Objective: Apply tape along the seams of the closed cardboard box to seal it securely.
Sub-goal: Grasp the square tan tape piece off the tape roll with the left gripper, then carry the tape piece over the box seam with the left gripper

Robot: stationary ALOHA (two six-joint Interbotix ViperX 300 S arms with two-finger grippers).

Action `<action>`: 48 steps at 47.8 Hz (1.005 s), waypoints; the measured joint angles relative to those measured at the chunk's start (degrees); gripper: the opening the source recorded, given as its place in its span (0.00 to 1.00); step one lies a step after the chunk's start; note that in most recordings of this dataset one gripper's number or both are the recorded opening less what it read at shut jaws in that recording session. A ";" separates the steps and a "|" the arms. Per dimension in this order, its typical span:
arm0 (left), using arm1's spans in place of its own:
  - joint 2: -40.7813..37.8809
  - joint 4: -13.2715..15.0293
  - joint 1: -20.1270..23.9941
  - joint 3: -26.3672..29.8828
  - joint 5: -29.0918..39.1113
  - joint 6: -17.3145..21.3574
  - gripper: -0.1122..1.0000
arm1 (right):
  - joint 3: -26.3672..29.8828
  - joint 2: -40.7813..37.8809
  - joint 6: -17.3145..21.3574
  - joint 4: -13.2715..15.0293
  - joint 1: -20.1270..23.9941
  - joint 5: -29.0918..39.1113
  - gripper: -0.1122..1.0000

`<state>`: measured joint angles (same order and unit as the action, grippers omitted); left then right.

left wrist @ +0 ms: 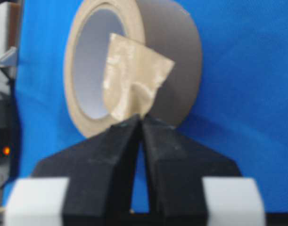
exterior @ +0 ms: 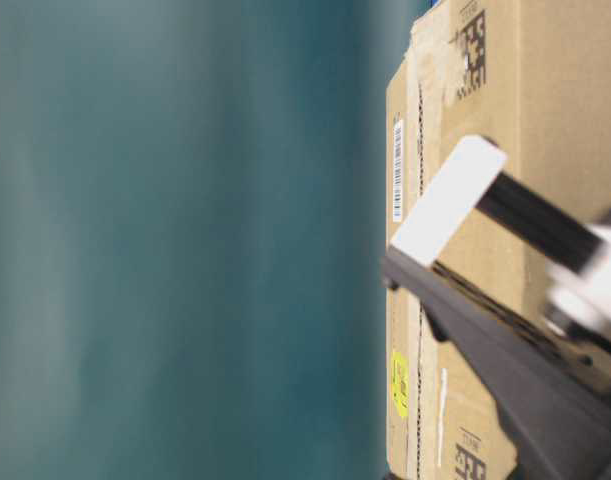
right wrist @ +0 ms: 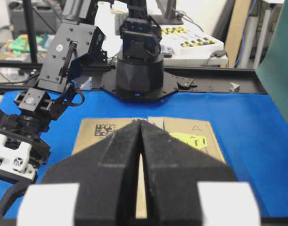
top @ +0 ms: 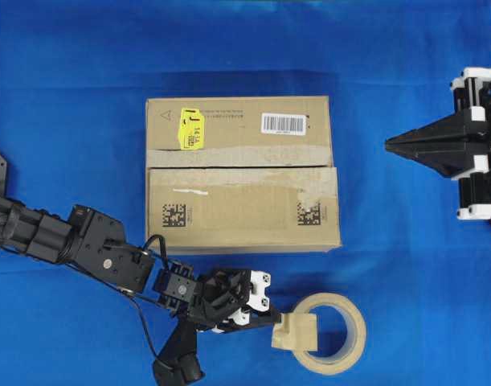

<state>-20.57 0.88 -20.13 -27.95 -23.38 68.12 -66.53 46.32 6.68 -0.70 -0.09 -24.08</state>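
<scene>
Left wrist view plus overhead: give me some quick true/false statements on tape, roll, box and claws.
1. The left claw is shut on the tape. True.
2. The tape roll sits on the cardboard box. False: it lies on the blue cloth beside the box.
3. The right claw holds tape. False: shut, empty, away from the box.
4. The seams show only old worn tape. True.

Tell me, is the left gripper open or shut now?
Shut. In the left wrist view the left gripper has its black fingers closed together on the lower edge of the tape, in front of the roll.
</scene>
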 measured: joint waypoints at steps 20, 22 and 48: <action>0.79 0.00 -0.09 -0.09 0.18 1.23 0.10 | 0.00 -0.26 0.00 0.00 0.00 0.00 0.11; 1.58 0.09 -0.09 -0.18 0.35 1.67 0.10 | 0.09 -0.26 0.00 0.00 0.00 0.00 0.11; 13.10 0.09 1.05 -1.32 4.13 8.00 0.10 | 0.00 -2.11 0.00 0.00 0.00 0.00 0.11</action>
<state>-7.47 0.97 -19.07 -29.27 -19.25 76.11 -66.53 44.21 6.68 -0.70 -0.09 -24.08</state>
